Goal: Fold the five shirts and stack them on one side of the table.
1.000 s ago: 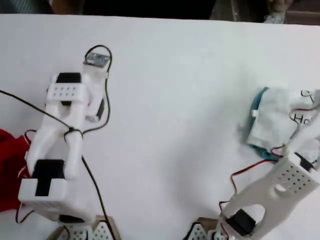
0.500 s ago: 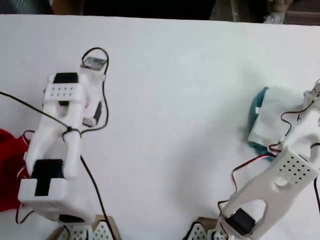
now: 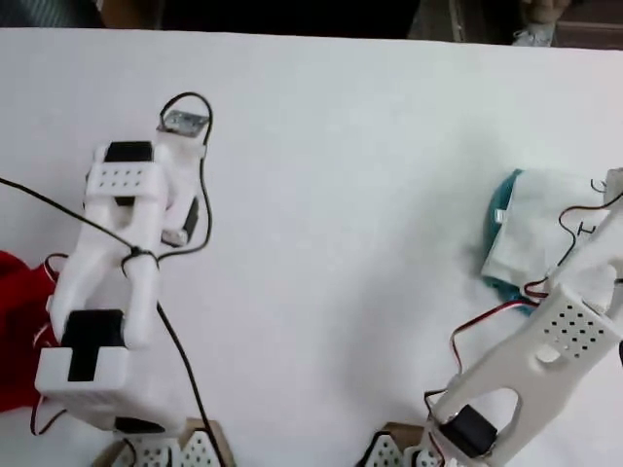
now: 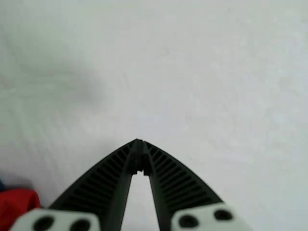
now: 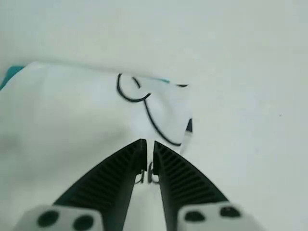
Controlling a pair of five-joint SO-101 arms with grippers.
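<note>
The right gripper (image 5: 150, 144), fingers a slit apart and empty over the white shirt (image 5: 72, 120), should rise straight up without skewing the pile at the right edge of the bench (image 3: 370, 146), while the left gripper (image 4: 138, 144) hangs with fingers together; three shirts show: white on teal shirt (image 3: 498, 209), red shirt (image 3: 19, 321) far left.

"What shirts do we have?"

"We see a white shirt (image 3: 540, 229) folded flat at the far right, with thin black line markings on its top."

"Anything under it?"

"A teal shirt (image 3: 497, 216). We make out only its edge, curving out along the white one's inner side and near corner."

"And on the other side?"

"We have a red shirt (image 3: 18, 321) bunched at the far left edge, well apart from the pair. We can't tell if it's folded."
</note>
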